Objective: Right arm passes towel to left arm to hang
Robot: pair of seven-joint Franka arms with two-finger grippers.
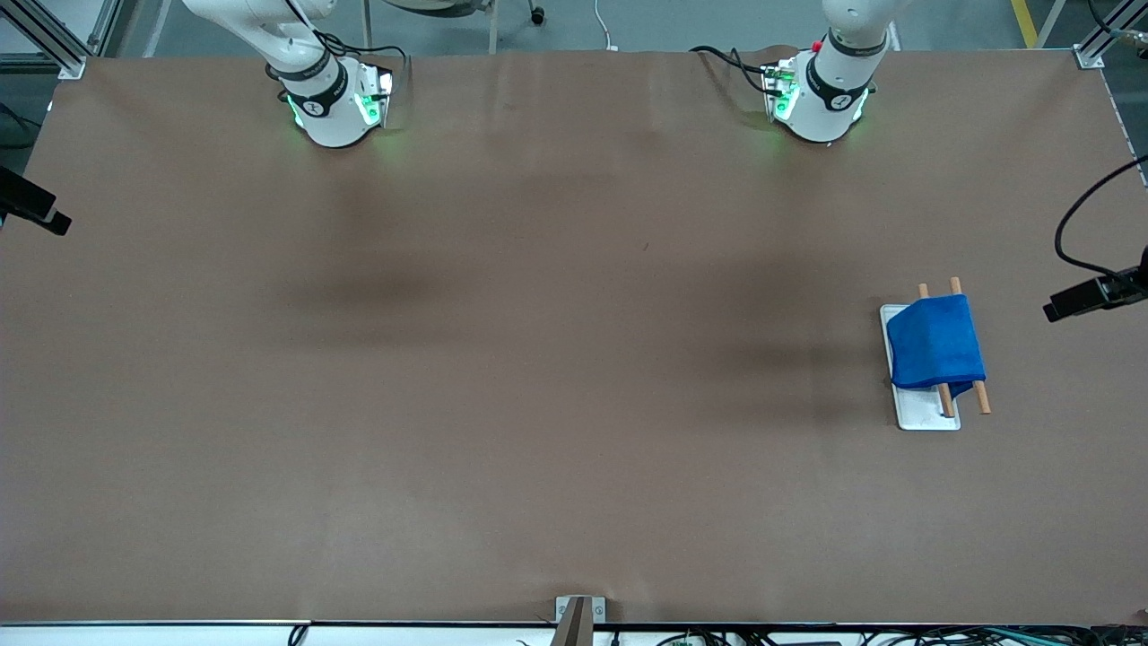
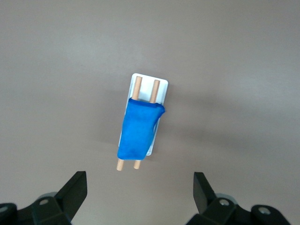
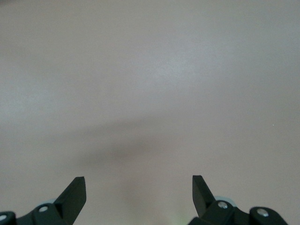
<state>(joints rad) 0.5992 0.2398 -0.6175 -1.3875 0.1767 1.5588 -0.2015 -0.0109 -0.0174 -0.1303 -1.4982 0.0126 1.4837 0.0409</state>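
A brown table (image 1: pixel 502 377) fills the frame. At its middle right, the blue towel (image 1: pixel 934 343) hangs draped over two wooden dowels (image 1: pixel 981 397) on a white rack base (image 1: pixel 924 417). The left gripper (image 2: pixel 139 187) hangs high over the rack, jaws wide apart, empty. The right gripper (image 3: pixel 138 187) hangs above bare table, equally wide open and empty.

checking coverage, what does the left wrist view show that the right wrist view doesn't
Only the left wrist view shows the blue towel draped over two wooden rods on a white rack base, under the open left gripper. Only the right wrist view shows the open right gripper, over bare tabletop. Both show the brown table and empty black fingers.
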